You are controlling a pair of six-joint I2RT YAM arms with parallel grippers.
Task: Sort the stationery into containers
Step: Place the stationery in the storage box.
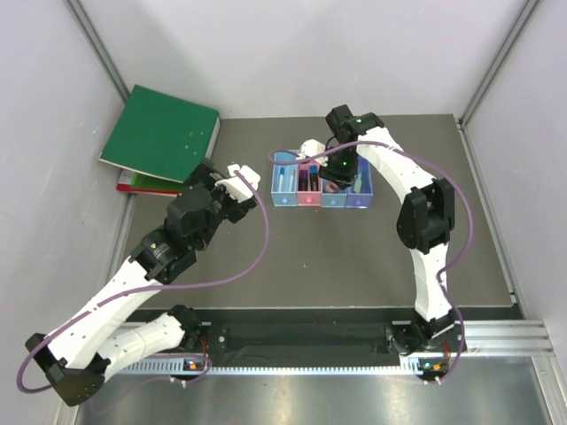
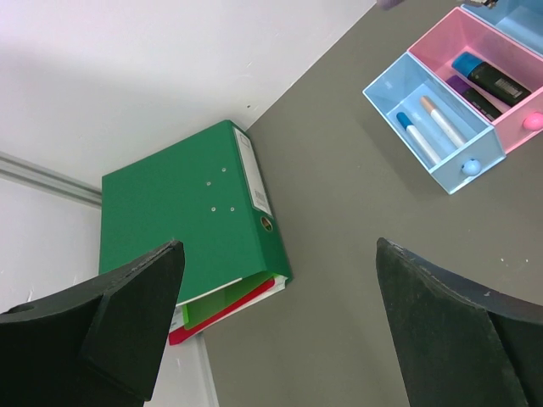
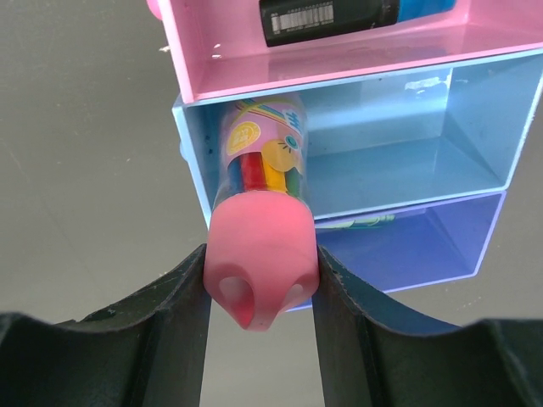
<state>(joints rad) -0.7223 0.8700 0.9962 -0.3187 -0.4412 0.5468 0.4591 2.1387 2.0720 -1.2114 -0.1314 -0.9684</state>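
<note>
Tube [image 3: 261, 170] within right gripper [image 3: 262, 264]

We see bare table [image 1: 354, 257] free between the binders [image 1: 159, 133] and the bins [image 1: 285, 200] | our right arm [image 1: 425, 221] hangs over the middle bins, blocking them from above | leftmost bin clear overhead | tube [image 3: 263, 161], clamped in our right gripper [image 3: 261, 254], fills the third bin's near end | left gripper [image 2: 278, 254] spread wide over bare table
</note>
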